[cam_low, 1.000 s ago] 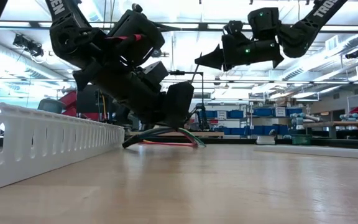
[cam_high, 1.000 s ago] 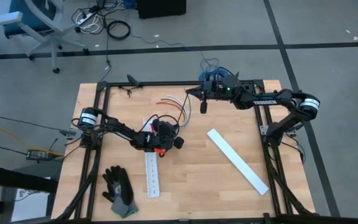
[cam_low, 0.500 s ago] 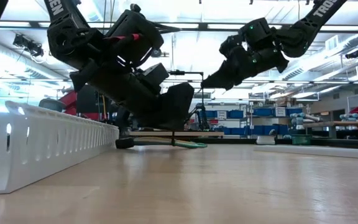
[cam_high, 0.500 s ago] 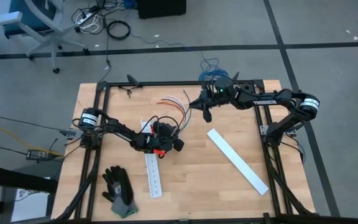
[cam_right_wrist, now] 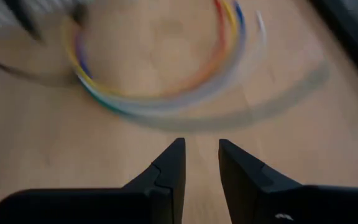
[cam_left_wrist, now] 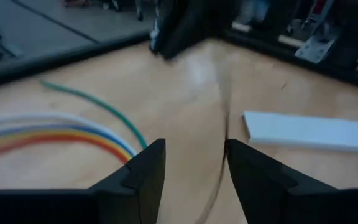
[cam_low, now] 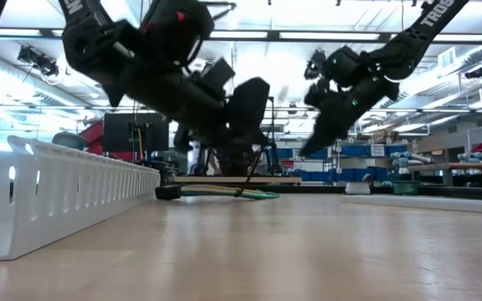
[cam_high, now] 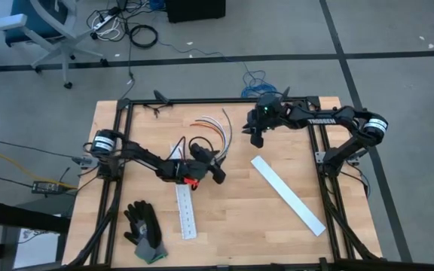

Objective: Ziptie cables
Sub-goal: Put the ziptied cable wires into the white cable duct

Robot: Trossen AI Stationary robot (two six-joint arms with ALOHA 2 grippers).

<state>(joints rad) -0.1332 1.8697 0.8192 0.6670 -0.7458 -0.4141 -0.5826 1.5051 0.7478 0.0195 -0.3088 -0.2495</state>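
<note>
1. The cables (cam_high: 211, 126) lie on the table (cam_high: 232, 218) toward its far edge, fanned in a shallow curve of red, orange, white and grey; the dark ziptie is round their near ends, so by my judgement the tying is all but done
2. The left gripper (cam_high: 218, 175) hangs above the wood near the table's middle, beside the cables' near ends; in its wrist view the fingers (cam_left_wrist: 143, 177) stand apart with nothing clamped between them
3. In that same view a thin dark strip, likely the ziptie (cam_left_wrist: 224, 134), runs across the wood between the fingers; whether it touches either one I cannot tell
4. The right gripper (cam_high: 256, 139) hovers near the far edge, just beside the cables, and its fingers (cam_right_wrist: 166, 171) are parted and grip nothing
5. A plain white strip (cam_high: 286, 194) lies toward the right edge, a slotted one and a glove (cam_high: 145, 230) near the front edge; the slotted one has shifted a little
6. What is left, as I judge it: at most the tie's tail to deal with
</note>
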